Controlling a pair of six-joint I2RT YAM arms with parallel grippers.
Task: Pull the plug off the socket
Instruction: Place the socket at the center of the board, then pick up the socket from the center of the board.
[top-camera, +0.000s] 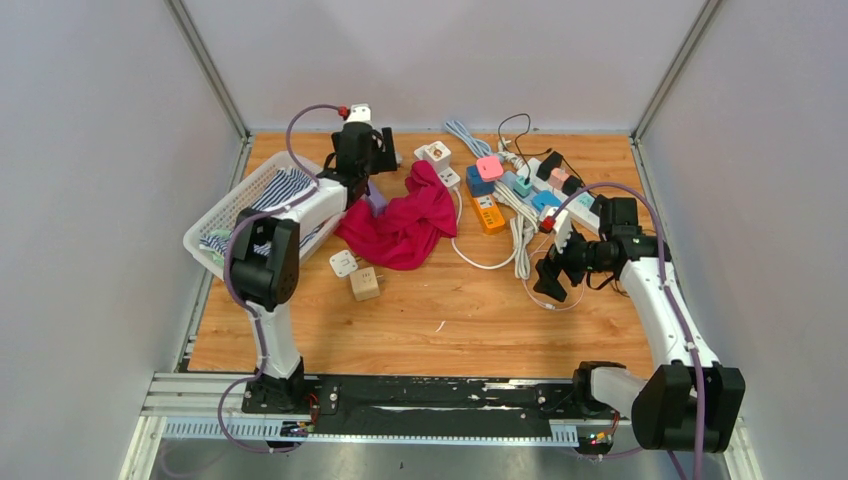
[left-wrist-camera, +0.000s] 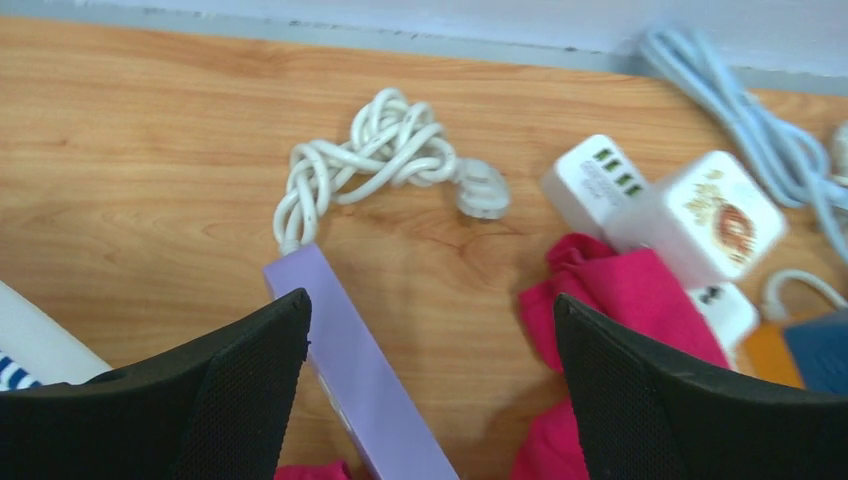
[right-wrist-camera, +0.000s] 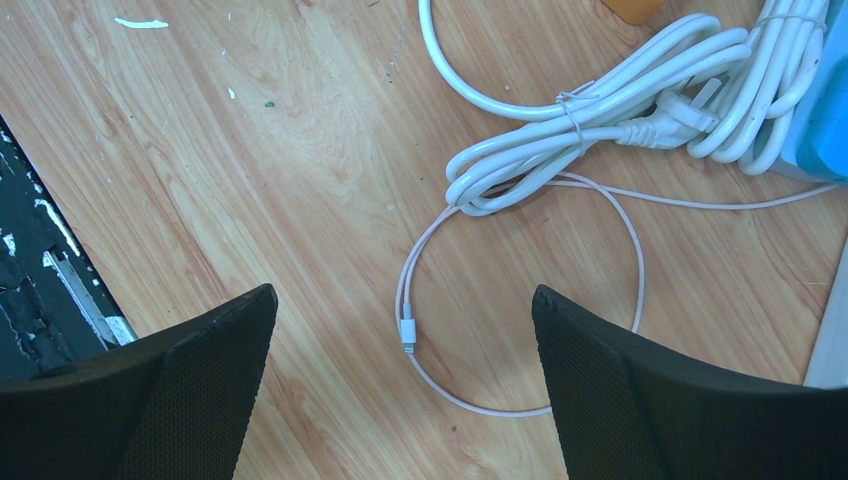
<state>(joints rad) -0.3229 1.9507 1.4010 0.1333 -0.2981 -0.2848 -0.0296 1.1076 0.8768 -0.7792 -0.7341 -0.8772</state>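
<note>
Lilac plastic for the socket strip (left-wrist-camera: 350, 370), a long flat bar lying on the wooden table (left-wrist-camera: 130, 150). Slants up from the bottom edge of the left wrist view and trails a white cord (left-wrist-camera: 370, 150) from its far end, plaited and knotted into loops. Finishes in a white plug (left-wrist-camera: 483, 190), rounded and pale, resting loose on the bare wood (prongs not visible from this angle).

Sits at the back left of the table in the overhead view, between a white basket (top-camera: 235, 205) and a crumpled pink cloth (left-wrist-camera: 620, 300).

Left gripper (left-wrist-camera: 430, 300) spread wide over it, black fingers (left-wrist-camera: 240, 390) grasping nothing. Strip passing just inside the finger on the left of that view, close beside it; cannot tell whether touching. Plug lying ahead of the fingertips, roughly in line with the gap and clear of both. Cloth crowding the other finger.

Right gripper (right-wrist-camera: 402, 295) likewise released, parted wide above a thin looped cable (right-wrist-camera: 410, 330) on the right side of the table, well apart from strip and plug.
</note>
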